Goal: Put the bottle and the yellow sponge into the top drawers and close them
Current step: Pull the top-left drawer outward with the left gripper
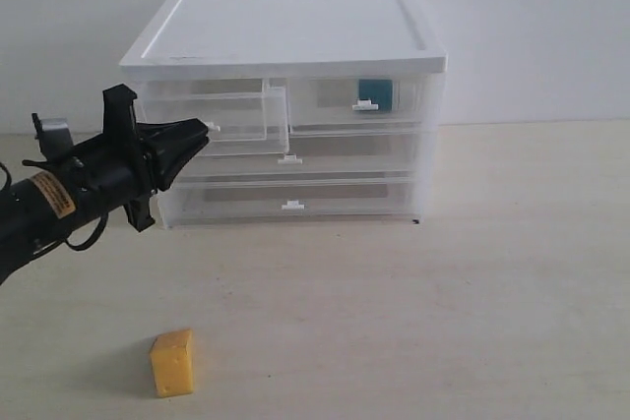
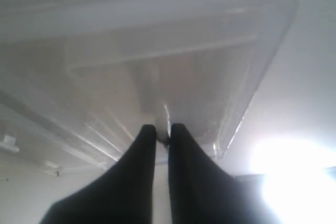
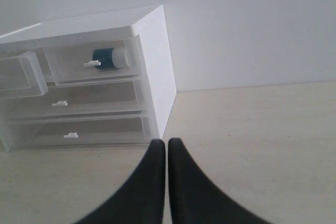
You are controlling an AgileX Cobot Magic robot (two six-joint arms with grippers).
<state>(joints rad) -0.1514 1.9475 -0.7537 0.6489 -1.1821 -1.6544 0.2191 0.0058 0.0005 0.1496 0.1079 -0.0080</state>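
Observation:
The white-topped cabinet (image 1: 285,31) stands at the back of the table. Its top left drawer (image 1: 236,115) is pulled part way out, and no object shows inside it. My left gripper (image 1: 205,129) (image 2: 163,129) is shut on that drawer's small white handle. The top right drawer (image 1: 394,117) (image 3: 73,69) is pushed in, with the teal bottle (image 1: 374,94) (image 3: 109,57) lying inside. The yellow sponge (image 1: 172,362) sits on the table near the front left, well below my left arm. My right gripper (image 3: 167,142) is shut and empty, hovering over bare table to the cabinet's right; the exterior view does not show it.
Two full-width drawers (image 1: 295,184) under the top pair are pushed in. A pale wall stands behind the cabinet. The wooden table (image 1: 472,272) stretches in front of and to the right of the cabinet.

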